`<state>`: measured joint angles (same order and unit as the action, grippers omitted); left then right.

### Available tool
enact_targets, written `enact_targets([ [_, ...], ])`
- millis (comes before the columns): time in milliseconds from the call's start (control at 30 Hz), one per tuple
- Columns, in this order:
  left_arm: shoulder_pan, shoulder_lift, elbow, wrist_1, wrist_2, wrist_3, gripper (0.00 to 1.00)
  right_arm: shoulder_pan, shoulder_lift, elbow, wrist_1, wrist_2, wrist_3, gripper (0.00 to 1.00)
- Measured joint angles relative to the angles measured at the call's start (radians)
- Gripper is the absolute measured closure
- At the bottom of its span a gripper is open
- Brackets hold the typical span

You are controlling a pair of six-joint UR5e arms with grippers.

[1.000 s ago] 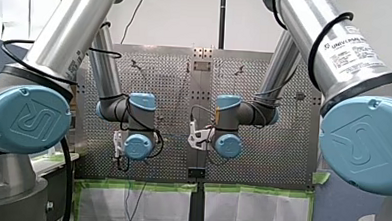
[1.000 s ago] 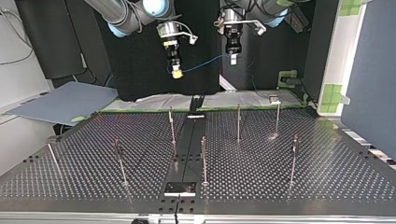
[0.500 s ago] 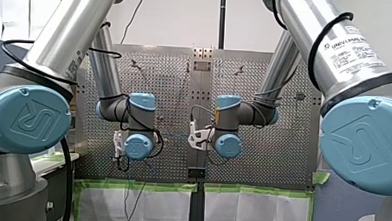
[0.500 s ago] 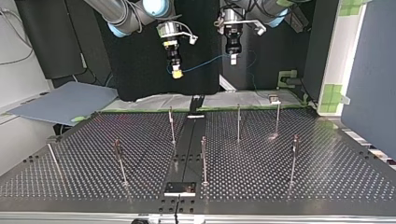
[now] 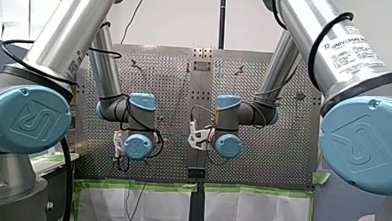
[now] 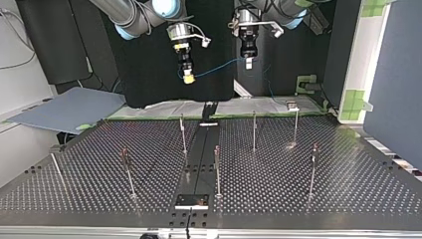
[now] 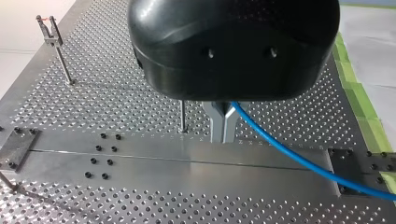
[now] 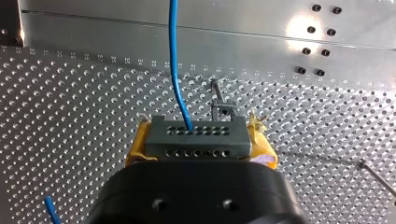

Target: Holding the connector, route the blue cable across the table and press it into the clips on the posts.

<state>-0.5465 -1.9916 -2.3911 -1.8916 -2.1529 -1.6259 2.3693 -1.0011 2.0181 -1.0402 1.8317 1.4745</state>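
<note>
Blue cable: strung between both jaws, well above the surface.
Right jaws: clenched on the connector.
Left jaws: pinching the cable.
Advice: hold it taut, lower onto a post clip.

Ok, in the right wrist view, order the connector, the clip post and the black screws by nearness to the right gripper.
1. Connector, held in the right gripper.
2. Clip post, just ahead of the connector.
3. Black screws, farthest ahead, on the smooth strip.

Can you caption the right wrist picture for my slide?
My right gripper holds the grey connector, blue cable running above the table.
</note>
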Motion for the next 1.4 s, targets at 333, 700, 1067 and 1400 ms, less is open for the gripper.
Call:
enact_targets([
  [333, 0.000, 0.000, 0.000, 0.000, 0.000, 0.000, 1.00, 0.000, 0.000, 0.000, 0.000, 0.000, 0.000, 1.00],
  [700, -0.001, -0.001, 0.002, -0.001, 0.001, 0.001, 1.00, 0.000, 0.000, 0.000, 0.000, 0.001, 0.000, 1.00],
  [1067, -0.005, -0.046, 0.017, -0.017, 0.008, 0.003, 1.00, 0.007, 0.079, -0.010, 0.079, 0.009, -0.006, 1.00],
  [1400, -0.005, -0.047, 0.017, -0.017, 0.008, 0.003, 1.00, 0.008, 0.102, -0.011, 0.098, 0.009, -0.006, 1.00],
])
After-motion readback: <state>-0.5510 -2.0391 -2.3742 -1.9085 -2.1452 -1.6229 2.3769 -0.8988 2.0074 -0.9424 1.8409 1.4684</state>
